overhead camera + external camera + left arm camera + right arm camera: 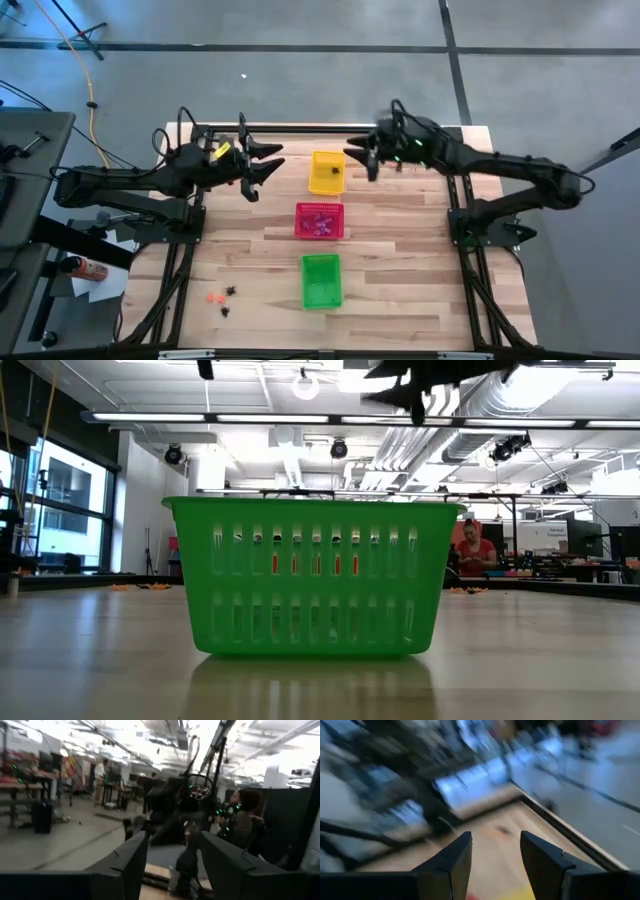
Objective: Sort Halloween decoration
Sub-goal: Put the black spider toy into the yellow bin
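Note:
In the high view, a few tiny trinkets lie loose on the table near its near-left corner: two orange ones point(213, 297) and two black ones point(231, 291) point(225, 311). Purple-pink trinkets point(320, 222) sit in the red basket point(300, 232), and a black one point(335, 172) sits in the yellow basket point(318, 185). My left gripper point(272, 160) point(172, 837) hovers open left of the yellow basket, near the far edge. My right gripper point(362, 160) point(495, 837) hovers open just right of that basket. Both are raised off the table and hold nothing.
Three mesh baskets stand in a row down the table's middle: yellow farthest, red in the centre, green point(321, 280) point(310, 580) nearest. The green one fills the low view. Bare wood lies to the left and right of the row. A person point(474, 555) sits in the room behind.

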You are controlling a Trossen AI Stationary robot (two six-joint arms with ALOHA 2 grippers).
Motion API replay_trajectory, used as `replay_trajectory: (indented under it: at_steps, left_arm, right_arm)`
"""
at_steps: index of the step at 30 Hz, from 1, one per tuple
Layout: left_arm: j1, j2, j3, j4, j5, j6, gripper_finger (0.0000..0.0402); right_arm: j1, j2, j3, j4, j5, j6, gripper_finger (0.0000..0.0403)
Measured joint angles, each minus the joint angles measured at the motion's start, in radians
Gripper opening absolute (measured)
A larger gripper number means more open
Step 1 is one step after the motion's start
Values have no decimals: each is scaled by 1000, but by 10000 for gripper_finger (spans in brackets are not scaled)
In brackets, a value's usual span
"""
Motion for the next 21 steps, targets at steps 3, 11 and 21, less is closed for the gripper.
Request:
replay_trajectory:
  at_steps: [3,11,21]
  left_arm:
    - [8,2,0,-49,50,-4,172]
    - [28,5,0,-99,91,-30,172]
    - [33,25,36,-145,104,-157,172]
  right_arm:
    - [62,-47,-96,230,-12,5,163]
    - [163,-40,-116,283,-9,-154,163]
    - [156,-43,-114,290,28,-138,162]
